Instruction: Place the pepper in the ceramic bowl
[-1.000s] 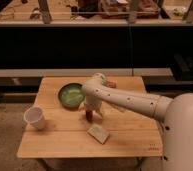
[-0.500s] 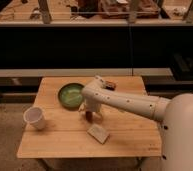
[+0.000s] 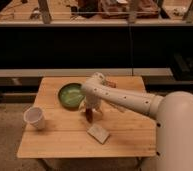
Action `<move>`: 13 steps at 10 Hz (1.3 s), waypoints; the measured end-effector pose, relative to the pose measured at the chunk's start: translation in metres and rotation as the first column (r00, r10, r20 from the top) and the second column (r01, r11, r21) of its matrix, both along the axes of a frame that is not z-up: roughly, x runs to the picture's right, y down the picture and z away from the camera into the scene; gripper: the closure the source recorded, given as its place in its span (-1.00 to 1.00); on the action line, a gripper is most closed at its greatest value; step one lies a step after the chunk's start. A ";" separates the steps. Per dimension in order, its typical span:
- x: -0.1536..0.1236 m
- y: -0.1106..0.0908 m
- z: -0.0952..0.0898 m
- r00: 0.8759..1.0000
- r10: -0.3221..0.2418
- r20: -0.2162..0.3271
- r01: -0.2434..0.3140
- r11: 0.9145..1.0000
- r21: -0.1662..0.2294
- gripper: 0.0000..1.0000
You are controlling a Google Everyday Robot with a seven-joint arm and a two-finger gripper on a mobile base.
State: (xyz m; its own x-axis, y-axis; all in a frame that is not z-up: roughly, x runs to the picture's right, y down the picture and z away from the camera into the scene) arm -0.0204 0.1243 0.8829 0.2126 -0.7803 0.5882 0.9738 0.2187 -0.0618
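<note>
Item 1. Gripper (image 3: 90, 108): hangs jaws-down from the wrist of the white robot arm (image 3: 125, 100), near the middle of the desk, just off the near right side of the bowl's rim. The jaws are wide apart, not clamped on anything.

Item 2. Small, elongated dark red pepper (image 3: 90, 114): directly under the gripper, at or just above the desk top, outside the bowl. Only its lower part shows.

Item 3. Shallow round green glazed ceramic bowl (image 3: 68, 95): toward the far edge, left of middle in the camera view. Nothing can be made out inside it.

Item 4. Flat white packet (image 3: 98, 133): lying toward the near edge, about midway along it, near the gripper but apart from it.

Item 5. White cup (image 3: 35, 119): close to the left edge, well apart from the gripper, leaning a little.

Item 6. Light wooden desk (image 3: 60, 145): carries all of the above.

Task status, as judged: pepper not yet in the bowl. Left to do: a secure hold, then a lift, a short carry toward the far-left corner over the rim, and release.

Not determinable: contact between pepper and desk. A small reddish-brown object (image 3: 110, 80) at the far edge is partly hidden behind the arm and unidentified. The arm's base is cut off at the lower right corner of the view.
</note>
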 end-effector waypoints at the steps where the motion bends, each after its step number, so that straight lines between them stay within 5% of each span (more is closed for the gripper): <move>1: -0.003 -0.001 0.004 1.000 -0.016 0.005 0.016 1.000 -0.002 -0.60; 7: -0.011 0.009 0.017 0.990 -0.141 0.017 0.141 0.990 -0.001 -0.60; 13: -0.007 0.017 0.030 0.988 -0.148 0.032 0.150 0.987 -0.052 -0.59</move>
State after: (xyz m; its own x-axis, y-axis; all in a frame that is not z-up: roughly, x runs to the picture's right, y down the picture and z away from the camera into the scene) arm -0.0278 0.1417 0.9134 0.0794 -0.7692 0.6341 0.9968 0.0681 -0.0421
